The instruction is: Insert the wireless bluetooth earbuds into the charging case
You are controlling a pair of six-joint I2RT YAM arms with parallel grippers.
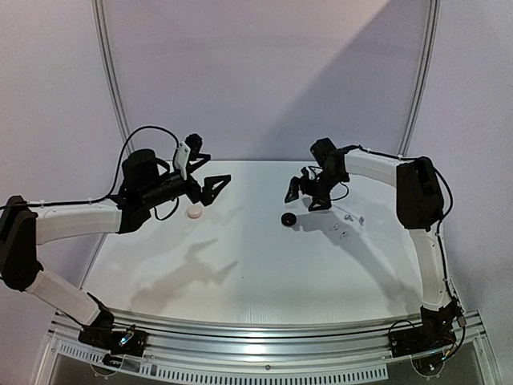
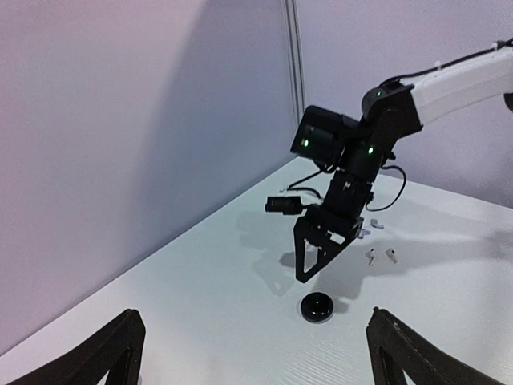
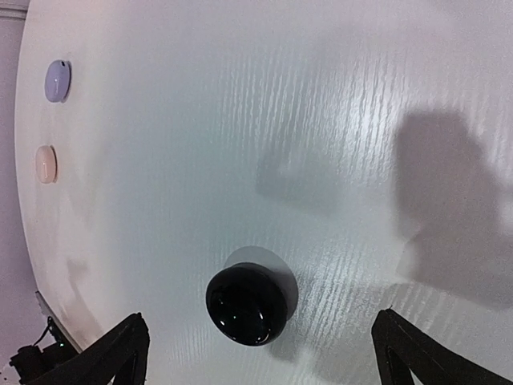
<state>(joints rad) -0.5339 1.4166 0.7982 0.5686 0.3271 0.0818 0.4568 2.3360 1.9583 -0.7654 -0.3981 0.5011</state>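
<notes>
Both grippers open over the table, earbuds lying loose

Your left gripper (image 1: 215, 189) and right gripper (image 1: 302, 196) hold their jaws spread wide. The tiny white and lavender stemmed earbuds (image 2: 371, 257) lie on the white table (image 1: 240, 273) to the right of the glossy black round case (image 2: 317, 308). They are too small for you to count. The case lid is down.

No text can be read (any view).

Walls: plain lilac backdrop (image 1: 264, 72), diag. shadow across.
Frame: 2 straight metal poles (image 1: 111, 80).
Table: white tabletop (image 1: 240, 281), sharp shadows.
Front: alu rail (image 1: 264, 333).
</notes>
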